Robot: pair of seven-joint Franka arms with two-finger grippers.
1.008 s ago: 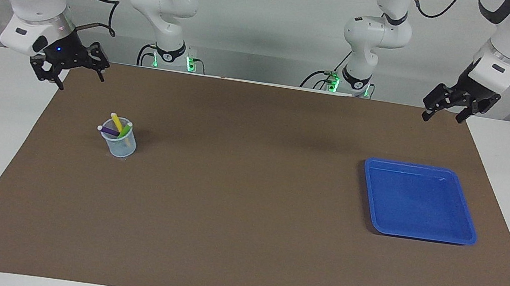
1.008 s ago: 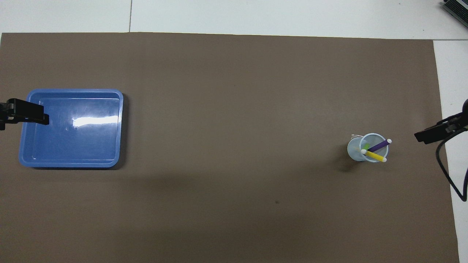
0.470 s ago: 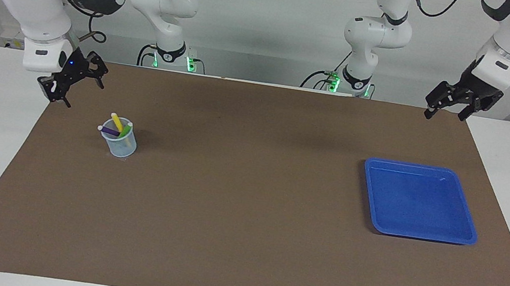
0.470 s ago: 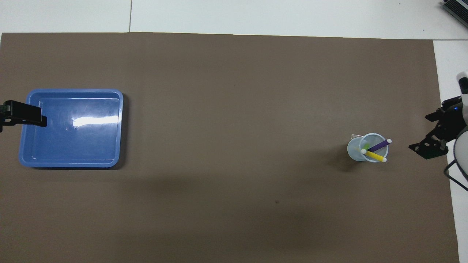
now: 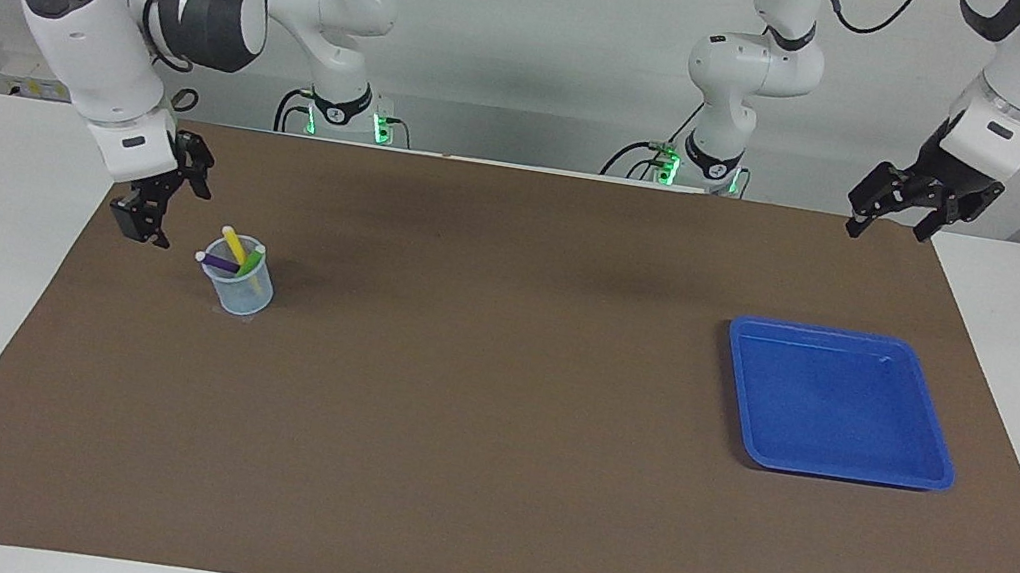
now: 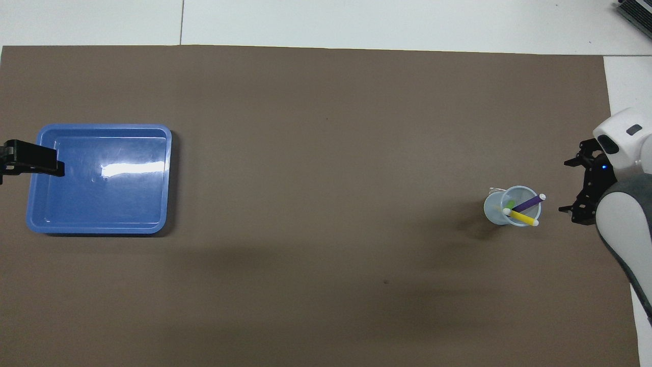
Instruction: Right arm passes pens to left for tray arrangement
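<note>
1. You will see the right gripper [image 5: 143, 224] first, at the right arm's end of the table. A second ago it hung higher, over the edge of the brown mat [image 5: 480, 484]; now it has come down and in, and hangs well above the mat just beside the clear cup [image 5: 240, 282], not touching it. Its fingers point straight down, and you can see that they are spread wide. It holds nothing.
2. The cup has not moved. The three pens stand in it, leaning: the purple pen [image 5: 218, 262], the yellow pen [image 5: 234, 245] and the green pen [image 5: 251, 260], whitish ends up.
3. The middle of the mat looks as it did before.
4. The blue tray [image 5: 841, 405] lies flat toward the left arm's end of the table, in the same spot.
5. The left gripper [image 5: 889, 220] waits in the air over the outer side of the blue tray, with its fingers spread and nothing between them. It has barely shifted, and its wrist sits as high as it did.
</note>
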